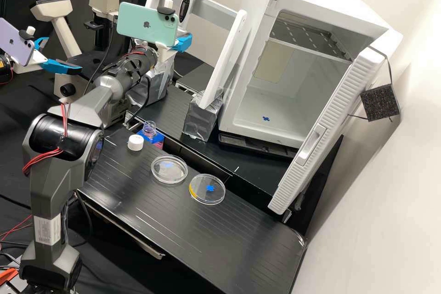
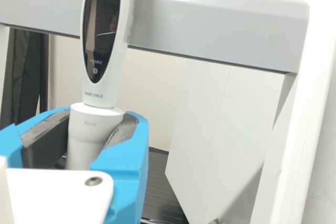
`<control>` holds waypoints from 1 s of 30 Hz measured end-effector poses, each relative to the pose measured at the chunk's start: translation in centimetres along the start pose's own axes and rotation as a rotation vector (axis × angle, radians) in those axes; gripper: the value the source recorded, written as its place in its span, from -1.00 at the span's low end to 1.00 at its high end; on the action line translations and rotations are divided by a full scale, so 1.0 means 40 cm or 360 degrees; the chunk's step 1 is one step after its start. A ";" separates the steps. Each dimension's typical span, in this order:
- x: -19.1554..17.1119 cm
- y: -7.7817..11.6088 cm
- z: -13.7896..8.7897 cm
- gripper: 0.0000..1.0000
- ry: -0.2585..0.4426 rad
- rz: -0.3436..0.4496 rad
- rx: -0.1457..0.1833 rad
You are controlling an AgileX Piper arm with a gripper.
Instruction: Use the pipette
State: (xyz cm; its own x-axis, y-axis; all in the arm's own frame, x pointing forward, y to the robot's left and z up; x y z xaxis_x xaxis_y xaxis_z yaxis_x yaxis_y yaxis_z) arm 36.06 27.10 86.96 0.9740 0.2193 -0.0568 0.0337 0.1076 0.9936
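The white pipette [image 1: 185, 7] stands upright at the rack's grey crossbar, its red-topped end uppermost and its lower part hidden behind the green phone and the gripper. My gripper [image 1: 180, 43] is at the rack, below the pipette's display. From the wrist view, the gripper [image 2: 97, 129] is shut on the pipette [image 2: 100, 85], its dark pads on either side of the pale shaft under the display; the tip is out of sight. On the bench are an uncapped bottle [image 1: 149, 129] in a blue holder, two petri dishes [image 1: 169, 169] [image 1: 207, 189] and a white cap [image 1: 135, 143].
The rack's white upright [image 1: 225, 57] stands on a foil-wrapped block [image 1: 200, 117] close to the gripper. Right of it is an open white incubator [image 1: 257, 105], its door [image 1: 328, 131] reaching forward. Microscopes [image 1: 53, 11] and a second blue-fingered gripper are at the left.
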 end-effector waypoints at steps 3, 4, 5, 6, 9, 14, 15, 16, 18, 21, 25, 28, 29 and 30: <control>0.000 -0.003 0.002 -1.00 -0.0004 -0.0005 -0.0001; 0.000 -0.003 0.002 -1.00 -0.0004 -0.0005 -0.0001; 0.000 -0.003 0.002 -1.00 -0.0004 -0.0005 -0.0001; 0.000 -0.003 0.002 -1.00 -0.0004 -0.0005 -0.0001; 0.000 -0.003 0.002 -1.00 -0.0004 -0.0005 -0.0001; -0.001 -0.001 0.001 -1.00 -0.0002 -0.0002 0.0004; -0.001 -0.001 0.001 -1.00 -0.0002 -0.0002 0.0013; -0.002 0.000 0.000 -1.00 0.0000 -0.0001 0.0031; -0.003 0.001 -0.001 -1.00 0.0006 -0.0001 0.0042; -0.011 0.003 -0.003 -1.00 0.0019 -0.0004 0.0053; -0.020 0.008 -0.006 -1.00 0.0032 -0.0007 0.0065; -0.029 0.012 -0.007 -1.00 0.0037 -0.0004 0.0057; -0.031 0.012 -0.007 -1.00 0.0038 -0.0004 0.0056; -0.031 0.013 -0.008 -1.00 0.0040 -0.0003 0.0053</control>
State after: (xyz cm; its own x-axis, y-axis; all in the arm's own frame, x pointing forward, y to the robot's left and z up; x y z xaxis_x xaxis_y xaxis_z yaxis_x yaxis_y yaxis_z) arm 34.79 27.17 87.53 0.9681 0.2432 -0.0604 0.0432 0.0754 0.9962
